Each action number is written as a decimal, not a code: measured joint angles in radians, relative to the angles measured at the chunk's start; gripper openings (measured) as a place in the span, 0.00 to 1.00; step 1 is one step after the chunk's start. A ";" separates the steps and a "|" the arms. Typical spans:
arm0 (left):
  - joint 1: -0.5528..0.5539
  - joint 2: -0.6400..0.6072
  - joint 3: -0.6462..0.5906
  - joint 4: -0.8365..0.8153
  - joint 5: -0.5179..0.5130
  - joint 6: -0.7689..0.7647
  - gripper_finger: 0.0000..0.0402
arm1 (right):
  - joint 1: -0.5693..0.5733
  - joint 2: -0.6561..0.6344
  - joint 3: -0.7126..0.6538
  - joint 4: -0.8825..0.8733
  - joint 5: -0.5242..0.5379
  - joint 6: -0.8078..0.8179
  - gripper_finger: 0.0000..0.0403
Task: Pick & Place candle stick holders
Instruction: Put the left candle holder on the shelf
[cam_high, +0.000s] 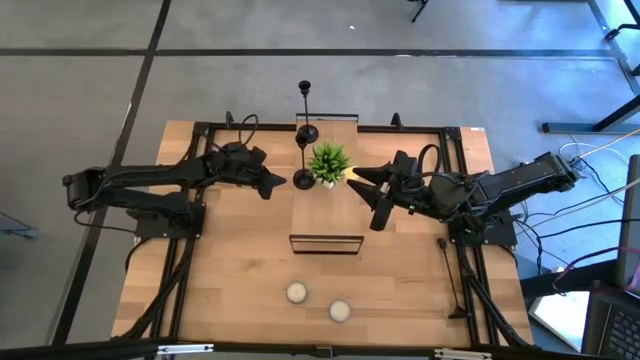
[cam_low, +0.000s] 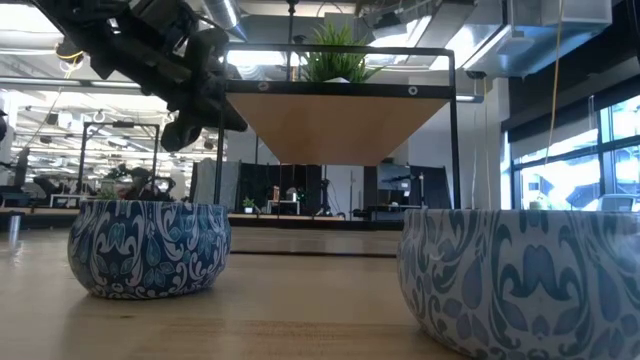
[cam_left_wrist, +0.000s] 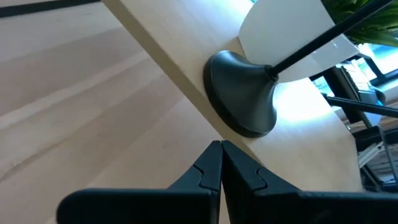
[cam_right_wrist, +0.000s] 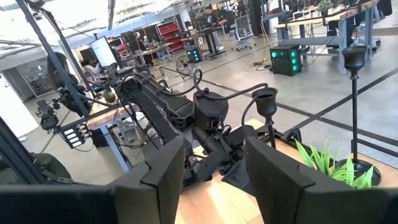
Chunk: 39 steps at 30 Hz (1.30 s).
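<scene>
Two black candle stick holders stand on the raised wooden shelf (cam_high: 327, 215). One has its round base (cam_high: 303, 180) at the shelf's left edge, beside the green plant (cam_high: 329, 162). The taller one (cam_high: 306, 110) stands by its base at the shelf's far edge. A third holder stands at the table's right side. My left gripper (cam_high: 280, 183) is shut and empty just left of the nearer base (cam_left_wrist: 242, 93), a small gap apart. My right gripper (cam_high: 372, 197) is open and empty to the right of the plant. Its wrist view shows both holders' cups (cam_right_wrist: 265, 99) (cam_right_wrist: 354, 57).
The shelf has a black metal frame (cam_high: 326, 243) and stands in the table's middle. Two round candles in blue-and-white patterned bowls (cam_high: 296, 292) (cam_high: 340, 310) sit near the table's near edge, and they fill the low view (cam_low: 150, 245) (cam_low: 520, 280).
</scene>
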<state>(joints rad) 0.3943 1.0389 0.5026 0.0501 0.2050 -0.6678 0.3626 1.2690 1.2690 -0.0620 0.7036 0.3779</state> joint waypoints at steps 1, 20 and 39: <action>0.000 0.002 0.000 0.000 0.000 0.000 0.00 | 0.000 0.000 0.000 0.000 0.000 0.000 0.43; 0.000 0.053 0.000 0.101 0.003 0.000 0.00 | 0.000 0.000 0.000 0.000 0.000 0.000 0.43; 0.000 0.072 0.000 0.116 0.007 0.000 0.00 | 0.000 0.000 0.000 0.000 0.003 0.000 0.43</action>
<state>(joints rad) 0.3939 1.1110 0.5026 0.1657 0.2119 -0.6682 0.3626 1.2690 1.2690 -0.0620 0.7064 0.3779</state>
